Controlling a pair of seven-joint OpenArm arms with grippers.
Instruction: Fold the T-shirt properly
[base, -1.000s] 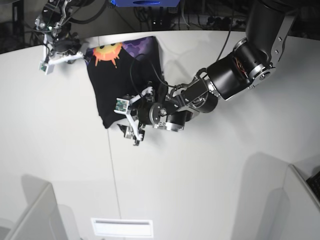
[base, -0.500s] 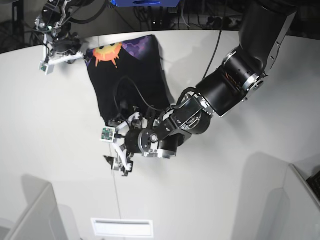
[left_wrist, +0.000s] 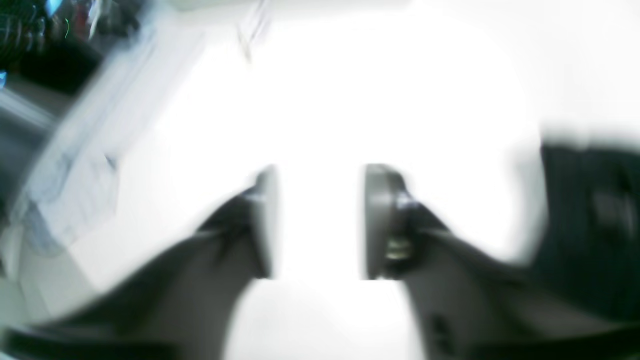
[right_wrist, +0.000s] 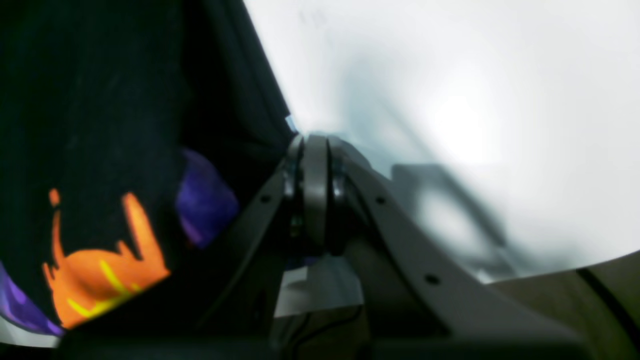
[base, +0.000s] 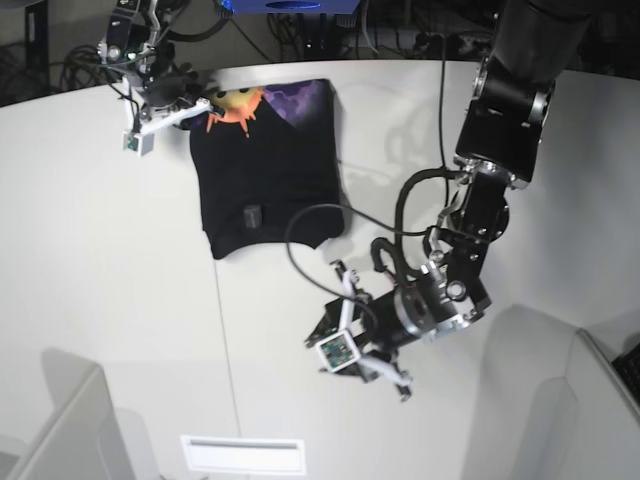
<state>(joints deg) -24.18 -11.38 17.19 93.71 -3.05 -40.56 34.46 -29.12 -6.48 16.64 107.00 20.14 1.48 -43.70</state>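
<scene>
The black T-shirt (base: 270, 170) lies folded on the white table (base: 120, 280), its orange and purple print (base: 250, 100) at the far edge. My right gripper (base: 198, 108) is at the shirt's far left corner. In the right wrist view its fingers (right_wrist: 314, 170) are pressed shut at the cloth's edge, beside the T-shirt (right_wrist: 100, 125) and its print. My left gripper (base: 338, 340) hovers over bare table in front and to the right of the shirt. In the blurred left wrist view this gripper (left_wrist: 320, 222) stands open with nothing between its fingers, and the T-shirt (left_wrist: 590, 225) shows as a dark patch at right.
A small grey patch (base: 253, 215) sits on the shirt's near half. A white slotted plate (base: 243, 455) lies at the table's front edge. Grey partitions stand at lower left (base: 60, 430) and lower right (base: 590, 400). Cables run behind the table's far edge.
My left arm has swung off the shirt's near edge, to the right and toward the front, its jaws narrower than before. The right gripper moved right with the shirt's corner; the shirt shifted right.
</scene>
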